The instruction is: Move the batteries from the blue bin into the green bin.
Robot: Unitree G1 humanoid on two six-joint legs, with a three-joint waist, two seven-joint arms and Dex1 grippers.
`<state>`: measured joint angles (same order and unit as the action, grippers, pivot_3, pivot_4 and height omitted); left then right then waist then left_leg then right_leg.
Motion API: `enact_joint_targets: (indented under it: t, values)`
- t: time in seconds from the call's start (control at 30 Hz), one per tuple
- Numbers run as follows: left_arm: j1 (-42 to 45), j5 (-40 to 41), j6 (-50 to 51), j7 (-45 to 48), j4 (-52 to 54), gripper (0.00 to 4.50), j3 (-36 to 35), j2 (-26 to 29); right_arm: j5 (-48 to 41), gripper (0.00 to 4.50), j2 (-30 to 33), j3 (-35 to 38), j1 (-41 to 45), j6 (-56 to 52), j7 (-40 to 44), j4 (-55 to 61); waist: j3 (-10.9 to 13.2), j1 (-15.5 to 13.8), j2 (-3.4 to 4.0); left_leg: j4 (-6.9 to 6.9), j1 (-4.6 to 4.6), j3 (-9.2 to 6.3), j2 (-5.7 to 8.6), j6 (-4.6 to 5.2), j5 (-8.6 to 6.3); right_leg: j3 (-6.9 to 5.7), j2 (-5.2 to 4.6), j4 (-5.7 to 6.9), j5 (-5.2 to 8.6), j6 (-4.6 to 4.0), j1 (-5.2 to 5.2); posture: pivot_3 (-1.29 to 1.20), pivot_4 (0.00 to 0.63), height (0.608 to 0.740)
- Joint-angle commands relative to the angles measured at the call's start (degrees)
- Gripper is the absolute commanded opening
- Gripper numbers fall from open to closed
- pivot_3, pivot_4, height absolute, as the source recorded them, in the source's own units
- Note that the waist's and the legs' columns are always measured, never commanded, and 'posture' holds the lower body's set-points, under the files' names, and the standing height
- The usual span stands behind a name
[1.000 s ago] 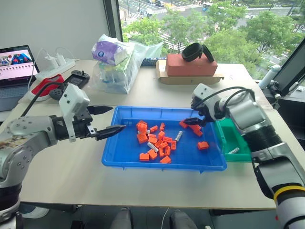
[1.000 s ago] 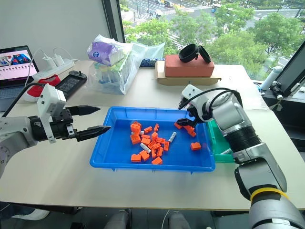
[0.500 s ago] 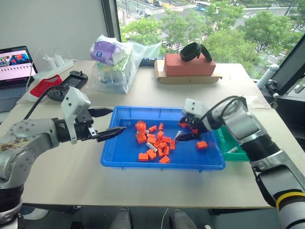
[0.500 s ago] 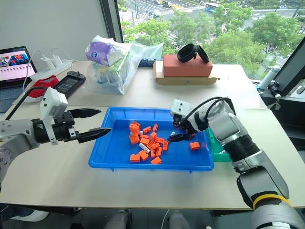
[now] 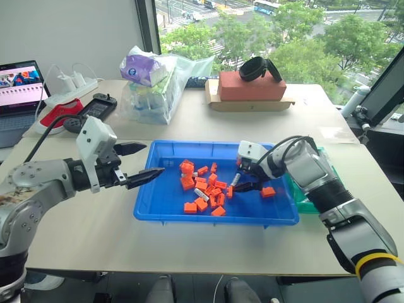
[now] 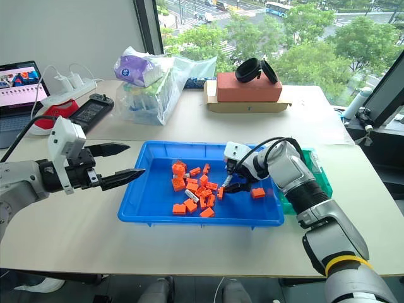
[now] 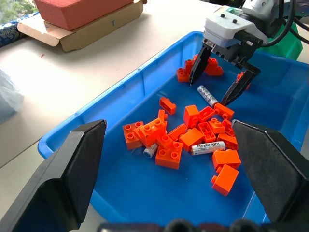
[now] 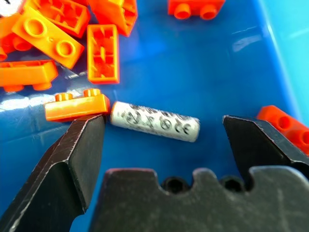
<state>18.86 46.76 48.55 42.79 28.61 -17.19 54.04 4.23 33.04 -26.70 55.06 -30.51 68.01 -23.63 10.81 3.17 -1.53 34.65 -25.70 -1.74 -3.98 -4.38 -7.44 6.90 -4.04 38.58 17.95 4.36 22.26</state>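
The right gripper [image 7: 223, 86] hangs wide open and empty over a battery [image 8: 154, 121] lying in the blue bin [image 5: 158, 208], its long axis spanning between the two fingers.

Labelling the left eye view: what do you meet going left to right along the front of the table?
left gripper → blue bin → pile of orange blocks → right gripper → green bin

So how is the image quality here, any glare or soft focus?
Right wrist view: battery sharp, the gripper's own fingers soft, glare streaks on the blue bin floor. Left wrist view: fingers blurred, bricks crisp. Head views: evenly daylit.
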Motion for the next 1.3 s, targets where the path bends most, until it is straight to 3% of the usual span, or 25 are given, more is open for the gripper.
enact_joint_targets:
  t: [0.03,0.07,0.17,0.3,0.6,0.83,0.93,1.13,1.3]
  values:
    - [-0.3,0.6,0.0,-0.8,1.8,4.5,-2.2,0.6,1.8,4.48,-0.2,-0.2,0.8,-0.1,-0.2,-0.9,0.0,0.0,0.0,0.0,0.01,-0.01,0.0,0.0,0.0,0.0,0.0,0.0,0.0,0.0,0.0,0.0,0.15,0.74]
    - [-0.4,0.5,0.0,-0.9,1.8,4.5,-2.2,0.6,1.9,4.48,-0.2,-0.1,0.7,-0.2,0.1,-0.8,0.0,0.0,0.0,0.0,0.01,-0.01,0.0,0.0,0.0,0.0,0.0,0.0,0.0,0.0,-0.01,0.0,0.15,0.74]
    - [-0.6,0.5,-0.2,-1.1,1.8,4.5,-2.3,0.8,2.3,3.76,0.3,-0.1,0.2,-0.4,0.9,0.2,0.0,-0.1,0.0,0.01,0.01,-0.01,0.0,0.0,0.0,-0.01,0.0,0.0,0.0,0.0,-0.02,0.0,0.15,0.74]
    - [-0.6,0.0,-0.6,-1.0,1.4,4.5,-2.1,0.8,2.7,2.52,0.7,-0.1,-0.3,-1.1,1.3,1.2,0.0,-0.1,0.0,0.01,0.01,-0.01,0.0,0.0,0.0,-0.01,0.0,0.0,0.0,0.0,-0.02,0.0,0.15,0.74]
    - [-0.2,-1.5,-1.7,-0.4,0.5,4.5,-1.4,0.5,3.4,2.52,1.3,0.5,-0.9,-2.3,0.6,3.5,0.0,-0.1,0.0,0.01,0.01,-0.01,0.0,0.0,0.0,-0.01,0.0,0.0,0.0,0.0,-0.02,0.0,0.15,0.74]
    - [0.4,-1.5,-2.0,0.4,0.4,4.5,-0.5,0.0,-2.3,2.52,5.9,7.0,0.8,-10.0,3.9,16.3,0.0,-0.3,0.0,0.0,-0.03,-0.01,0.0,0.0,0.0,-0.01,0.0,0.0,0.0,0.0,0.02,0.0,0.15,0.74]
    - [2.2,0.7,-1.2,0.5,0.2,4.5,-0.4,-0.9,-6.8,2.52,9.3,12.9,1.2,-14.7,5.0,20.2,0.0,-0.6,-0.01,0.0,-0.06,-0.01,0.01,0.0,0.0,-0.02,-0.01,-0.02,0.0,0.0,0.03,0.0,0.15,0.74]
    - [8.5,5.4,0.9,1.0,-0.4,4.5,1.6,-3.0,-10.1,2.52,16.8,25.4,0.3,-11.5,0.0,13.0,0.0,-0.9,-0.03,0.05,-0.11,-0.01,0.03,0.0,-0.01,-0.06,-0.07,-0.1,0.0,0.01,-0.01,0.0,0.15,0.74]
    - [12.7,7.8,1.6,3.7,-1.8,4.5,3.8,-3.1,-8.6,2.52,24.0,25.9,-2.0,-9.9,-1.0,5.9,0.0,-0.8,-0.03,0.04,-0.12,0.0,0.05,0.02,-0.01,-0.06,-0.08,-0.14,0.0,0.01,0.0,0.0,0.15,0.74]
